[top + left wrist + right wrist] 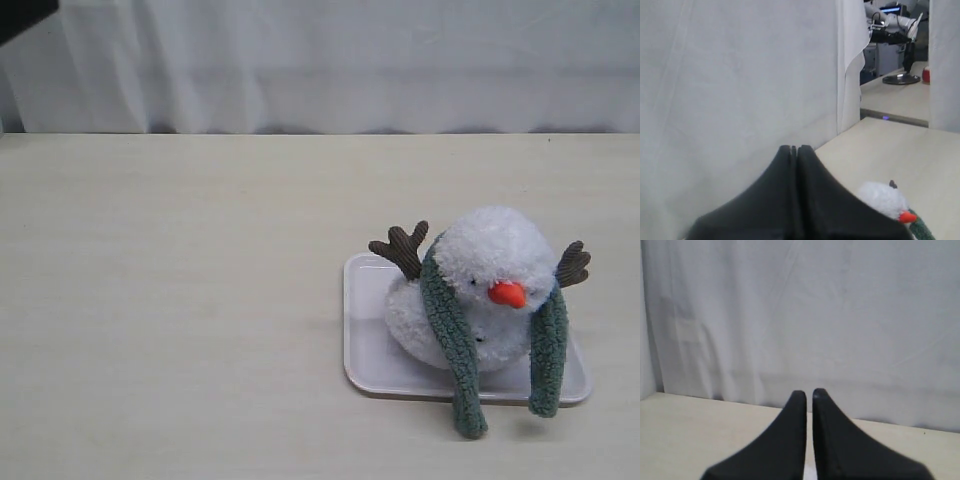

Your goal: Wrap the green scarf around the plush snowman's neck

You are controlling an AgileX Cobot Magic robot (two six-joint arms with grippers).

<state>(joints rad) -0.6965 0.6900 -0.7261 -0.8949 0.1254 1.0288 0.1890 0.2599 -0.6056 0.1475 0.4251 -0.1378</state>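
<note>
Green scarf runs round the back of the plush snowman at head-and-body level. Its two ends hang down the front, uncrossed, either side of the orange nose. Snowman sits on a white tray, near right of the pale worktop. Left jaws pressed together, empty. Right jaws all but touching, thin slit between, empty. Both well apart from the plush.

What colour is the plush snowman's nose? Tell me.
Orange; the carrot nose shows best in the exterior view.
</note>
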